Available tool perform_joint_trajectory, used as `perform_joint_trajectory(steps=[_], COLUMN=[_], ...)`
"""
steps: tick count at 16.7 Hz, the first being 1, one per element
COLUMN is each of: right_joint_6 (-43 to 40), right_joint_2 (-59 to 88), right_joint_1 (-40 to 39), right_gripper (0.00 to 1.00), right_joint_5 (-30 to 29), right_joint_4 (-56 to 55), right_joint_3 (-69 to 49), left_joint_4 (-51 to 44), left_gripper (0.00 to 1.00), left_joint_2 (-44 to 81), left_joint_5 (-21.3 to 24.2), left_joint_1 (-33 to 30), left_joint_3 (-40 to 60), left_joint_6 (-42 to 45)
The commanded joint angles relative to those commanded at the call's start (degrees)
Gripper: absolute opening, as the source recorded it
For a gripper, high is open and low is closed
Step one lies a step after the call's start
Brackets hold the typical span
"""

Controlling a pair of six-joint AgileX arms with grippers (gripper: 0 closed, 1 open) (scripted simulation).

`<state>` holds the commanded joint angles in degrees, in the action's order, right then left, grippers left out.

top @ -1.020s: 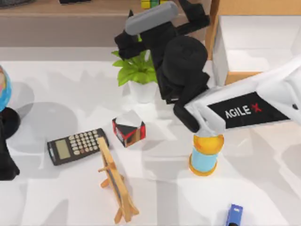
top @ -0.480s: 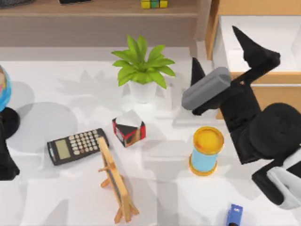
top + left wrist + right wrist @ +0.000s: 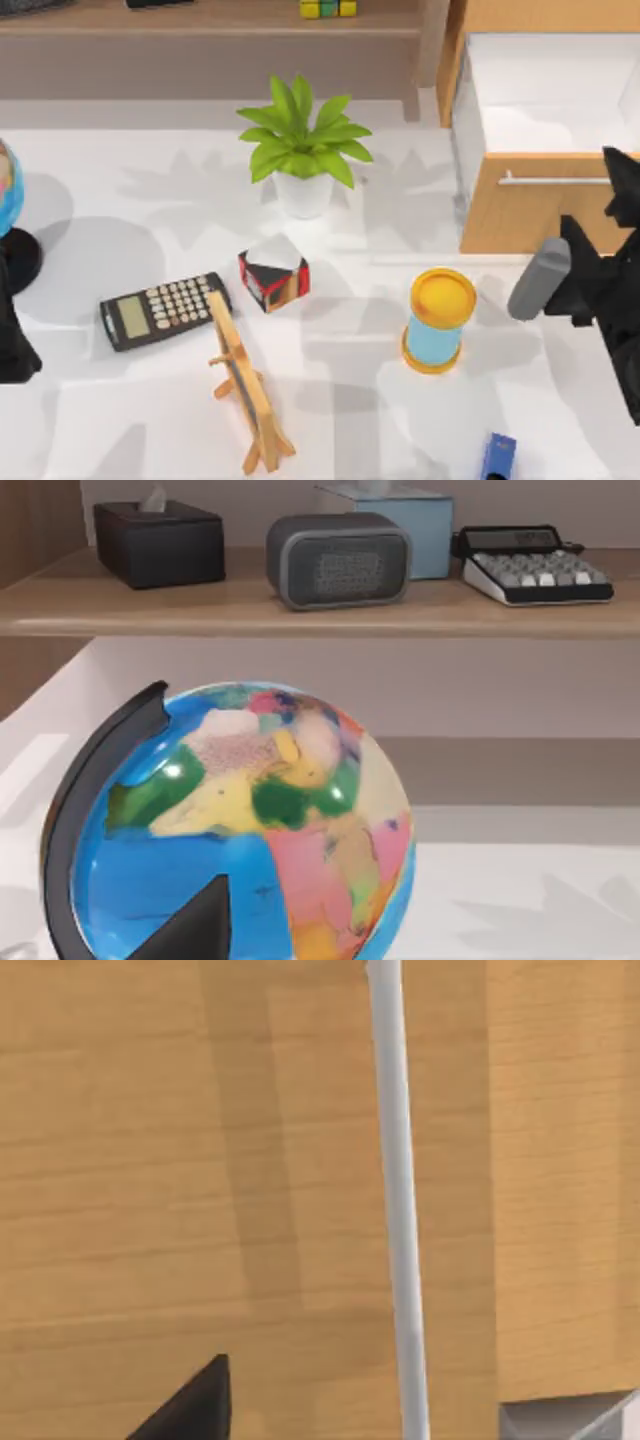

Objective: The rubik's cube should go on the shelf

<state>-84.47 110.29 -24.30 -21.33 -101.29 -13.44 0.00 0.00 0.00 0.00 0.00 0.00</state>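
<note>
Two arms, neither holding anything of the task. The rubik's cube (image 3: 327, 8) is already sitting on the shelf (image 3: 200, 22) at the far edge of the top view, a bit right of the shelf's middle, upright and resting on the board. The right hand (image 3: 615, 225) is hanging at the right edge of the desk (image 3: 350, 400), just in front of the drawer unit (image 3: 530, 215) with its silver bar handle (image 3: 398, 1210) close before the wrist camera; one dark fingertip is showing there, so I cannot tell if this hand is released or clenched. The cube is lying far and to the left from it, well apart. The left arm is sitting parked at the desk's left edge beside the globe (image 3: 245, 825); its hand's state I cannot tell either. Judging by this, the placing looks done and the right arm is nearer the cube's side.
</note>
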Motion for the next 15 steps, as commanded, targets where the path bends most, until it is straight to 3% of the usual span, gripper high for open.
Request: perform_joint_trajectory(steps=[4, 15], right_joint_6=[-4.63, -4.66], right_joint_2=[3.01, 3.86], right_joint_1=[4.44, 6.26], right_gripper=[1.00, 1.00], right_joint_5=[-0.37, 1.43], right_joint_4=[0.62, 4.29], right_joint_3=[1.12, -3.43], left_joint_4=[0.00, 0.00], left_gripper=[1.00, 1.00], left_joint_2=[0.00, 0.00], left_joint_5=[0.00, 0.00], left_joint_1=[0.00, 0.00], left_joint_3=[0.00, 0.00], left_joint_6=[0.00, 0.00])
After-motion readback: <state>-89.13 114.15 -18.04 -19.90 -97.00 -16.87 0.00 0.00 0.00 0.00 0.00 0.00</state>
